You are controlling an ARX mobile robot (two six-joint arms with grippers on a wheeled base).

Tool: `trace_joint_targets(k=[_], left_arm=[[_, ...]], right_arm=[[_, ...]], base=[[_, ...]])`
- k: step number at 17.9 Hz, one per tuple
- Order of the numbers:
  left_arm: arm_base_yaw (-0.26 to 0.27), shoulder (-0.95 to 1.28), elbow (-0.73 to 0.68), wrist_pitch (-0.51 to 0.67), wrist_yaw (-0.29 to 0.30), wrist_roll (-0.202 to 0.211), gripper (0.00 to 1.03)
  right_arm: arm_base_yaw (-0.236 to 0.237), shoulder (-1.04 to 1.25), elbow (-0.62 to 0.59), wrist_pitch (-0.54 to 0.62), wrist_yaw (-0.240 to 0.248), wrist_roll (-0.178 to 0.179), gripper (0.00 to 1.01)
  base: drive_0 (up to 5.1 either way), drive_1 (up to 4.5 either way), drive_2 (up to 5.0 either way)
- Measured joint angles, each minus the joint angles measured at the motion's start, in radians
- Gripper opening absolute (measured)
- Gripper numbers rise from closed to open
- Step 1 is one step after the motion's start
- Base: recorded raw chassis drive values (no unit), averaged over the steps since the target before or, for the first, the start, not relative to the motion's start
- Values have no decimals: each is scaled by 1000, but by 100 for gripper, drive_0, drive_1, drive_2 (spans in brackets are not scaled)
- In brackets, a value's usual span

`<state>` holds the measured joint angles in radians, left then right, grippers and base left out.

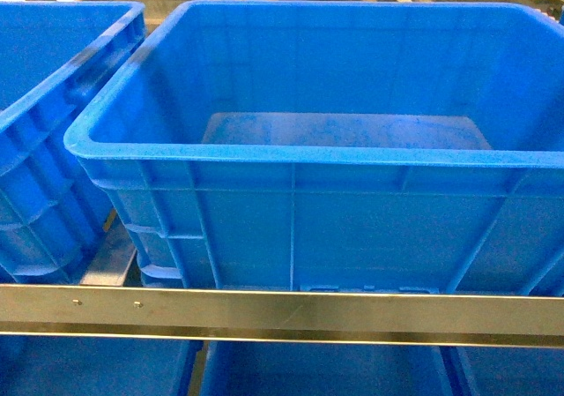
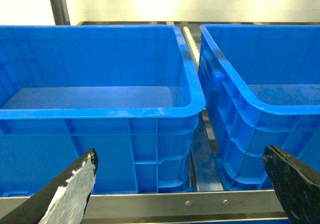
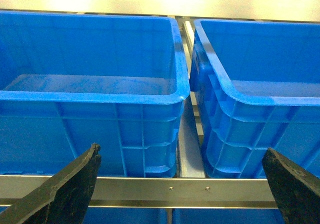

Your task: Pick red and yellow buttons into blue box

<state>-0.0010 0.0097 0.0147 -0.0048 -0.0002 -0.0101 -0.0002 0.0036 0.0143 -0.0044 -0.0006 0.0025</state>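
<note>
Two blue boxes on shelf; both end effectors spread, holding nothing.

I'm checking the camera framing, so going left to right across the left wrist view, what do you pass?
Left jaw tip with worn, scraped surface → left blue box → the gap with the shelf rail → right blue box → right jaw tip. The jaws stand wide apart with nothing between them.
</note>
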Motion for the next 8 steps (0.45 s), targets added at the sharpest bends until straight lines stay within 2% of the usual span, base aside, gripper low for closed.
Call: trace_joint_targets(k=[8], left_arm=[[0,0,0,0,0,0,98]], right_arm=[[0,0,0,0,0,0,98]], base=[[0,0,0]])
